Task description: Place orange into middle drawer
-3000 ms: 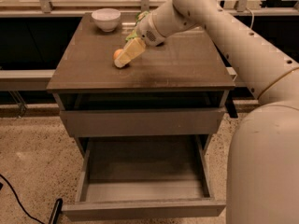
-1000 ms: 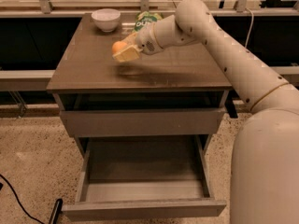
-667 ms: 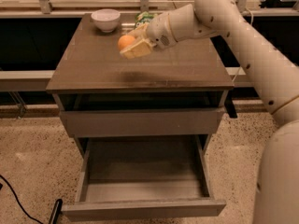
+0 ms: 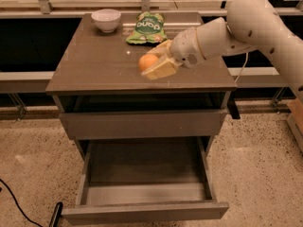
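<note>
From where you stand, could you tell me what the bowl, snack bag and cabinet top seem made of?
Bowl: probably glazed ceramic, white and glossy. Snack bag: crinkled plastic film, shiny green. Cabinet top: likely laminate, smooth brown with glare spots. The gripper holds the orange above it.

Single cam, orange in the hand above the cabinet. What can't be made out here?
Camera view:
- Hand, over the cabinet top's front right, shut on the orange: the orange's right side is covered by its fingers.
- Middle drawer: rear of its floor hidden under the upper drawer.
- Upper drawer: inside lost in shadow beneath the cabinet top.
- Arm: shoulder cut off by the right edge.
</note>
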